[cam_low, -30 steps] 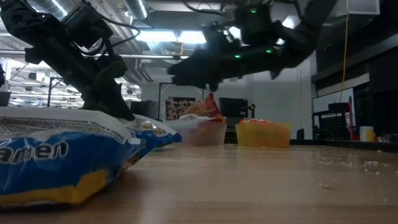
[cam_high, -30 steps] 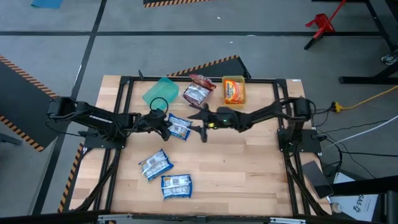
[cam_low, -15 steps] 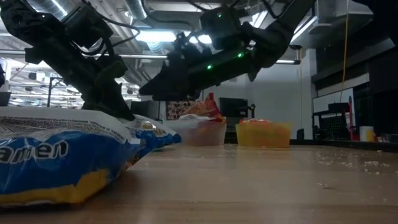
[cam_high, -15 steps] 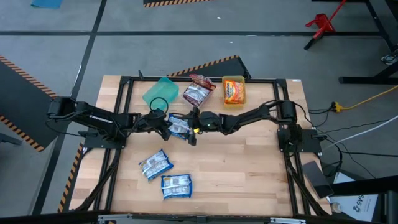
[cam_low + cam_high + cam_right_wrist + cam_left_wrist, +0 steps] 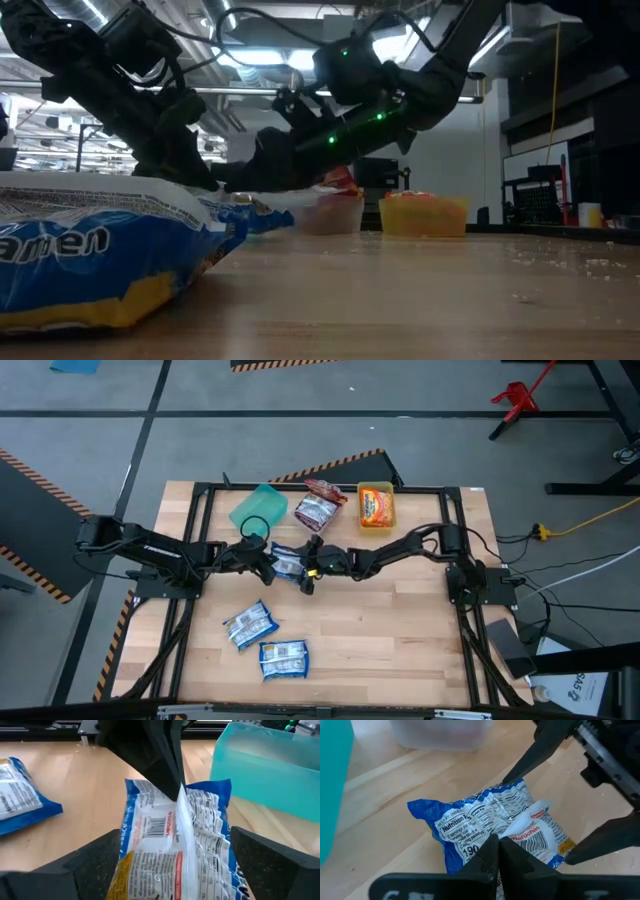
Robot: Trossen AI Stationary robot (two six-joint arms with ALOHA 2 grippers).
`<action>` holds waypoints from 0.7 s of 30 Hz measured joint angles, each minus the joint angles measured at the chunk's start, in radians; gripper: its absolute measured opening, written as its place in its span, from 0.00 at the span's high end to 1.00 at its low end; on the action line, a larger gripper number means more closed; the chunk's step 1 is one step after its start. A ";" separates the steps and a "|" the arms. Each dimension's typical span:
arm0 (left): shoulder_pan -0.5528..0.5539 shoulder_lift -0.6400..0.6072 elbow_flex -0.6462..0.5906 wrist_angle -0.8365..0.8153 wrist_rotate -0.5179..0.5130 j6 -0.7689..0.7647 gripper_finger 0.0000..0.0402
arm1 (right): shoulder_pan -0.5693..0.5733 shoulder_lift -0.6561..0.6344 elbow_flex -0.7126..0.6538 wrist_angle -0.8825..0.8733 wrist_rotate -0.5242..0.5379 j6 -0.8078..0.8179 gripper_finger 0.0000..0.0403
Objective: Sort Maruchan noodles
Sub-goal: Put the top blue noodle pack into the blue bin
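A blue Maruchan packet (image 5: 287, 563) is held back side up above the table's middle, in front of the green bin (image 5: 258, 510). My left gripper (image 5: 265, 560) is shut on it from the left. My right gripper (image 5: 307, 568) is open, with one finger on either side of the packet's right end (image 5: 165, 830). I cannot tell whether those fingers touch it. Two more blue packets (image 5: 249, 624) (image 5: 284, 658) lie flat nearer the near edge. My left gripper (image 5: 498, 851) pinches the blue packet between its two fingers at the left edge (image 5: 479, 849), by the printed back panel. The fingers come slanting down from the table's left. The packet's rest (image 5: 490, 815) hangs from the fingers, clear of the wood.
At the far edge a clear bin (image 5: 318, 508) holds red packets and a yellow bin (image 5: 376, 505) holds an orange one. The green bin lies tipped just behind the left gripper. Bare wood spreads over the table's right half and near right corner (image 5: 400, 640).
My right gripper has travelled toward the table's left and down, from right of the blue packet to around its right end, staying open. The left gripper and the packet have kept still.
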 joint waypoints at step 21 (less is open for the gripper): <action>0.000 0.000 0.000 0.065 0.028 -0.008 1.00 | -0.006 0.036 0.000 0.016 0.070 0.027 0.61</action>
